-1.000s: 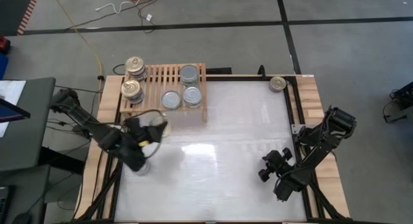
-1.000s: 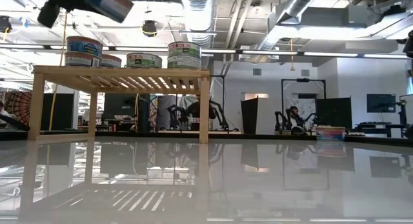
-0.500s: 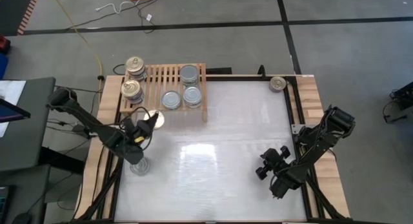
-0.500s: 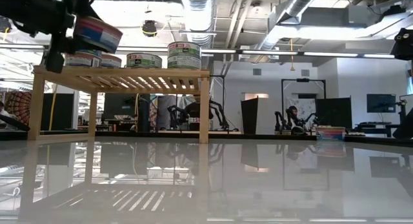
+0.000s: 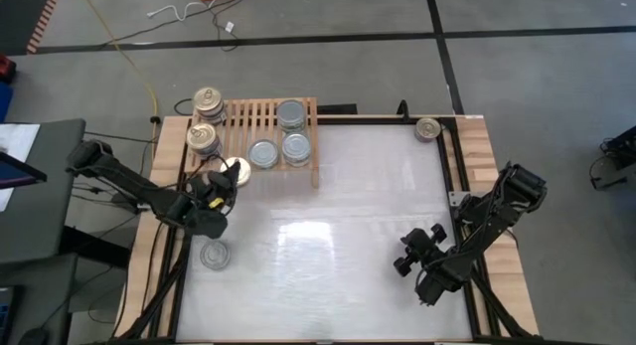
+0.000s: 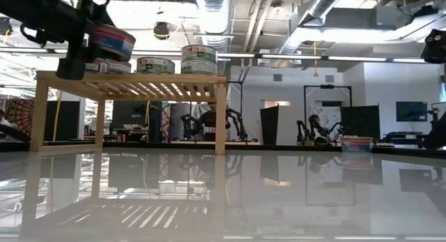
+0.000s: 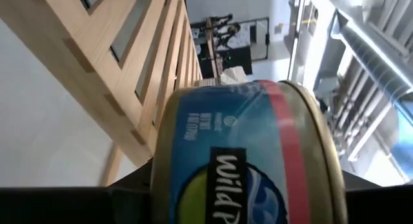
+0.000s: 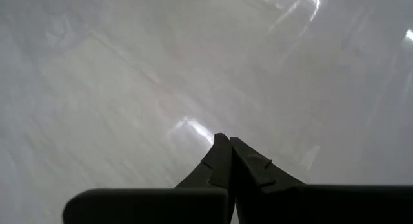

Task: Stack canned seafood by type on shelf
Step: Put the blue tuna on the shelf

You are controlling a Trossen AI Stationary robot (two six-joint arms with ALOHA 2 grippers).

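Observation:
The light-wood shelf (image 5: 253,136) stands at the table's far left. On its slats rest gold-topped cans (image 5: 203,138) (image 5: 209,101) at the left and silver-topped cans (image 5: 290,113) (image 5: 263,153) (image 5: 296,146) at the right. My left gripper (image 5: 221,181) is shut on a gold-topped can (image 5: 237,172) with a blue and red label (image 6: 111,41), held at the shelf's near left edge, about level with the cans standing there. My right gripper (image 5: 405,258) hovers shut over the table's near right, touching nothing. My left gripper pinches the can between its two fingers, one across the gold top (image 5: 229,176) and one under the bottom. The fingers come in level from the table's near left side. The can (image 7: 245,159) hangs clear of shelf and table, slightly tilted, top up.
One silver-topped can (image 5: 214,254) stands on the white table near the left edge. Another gold-topped can (image 5: 428,128) sits on the white table at the far right corner. The table's middle (image 5: 328,226) is bare.
My left gripper has come down and gone toward the far edge, up to the shelf's near left corner, rolling as it went. The can it carries has sunk to the height of the shelf's cans and turned from steeply tilted to almost level. The silver can on the table is uncovered.

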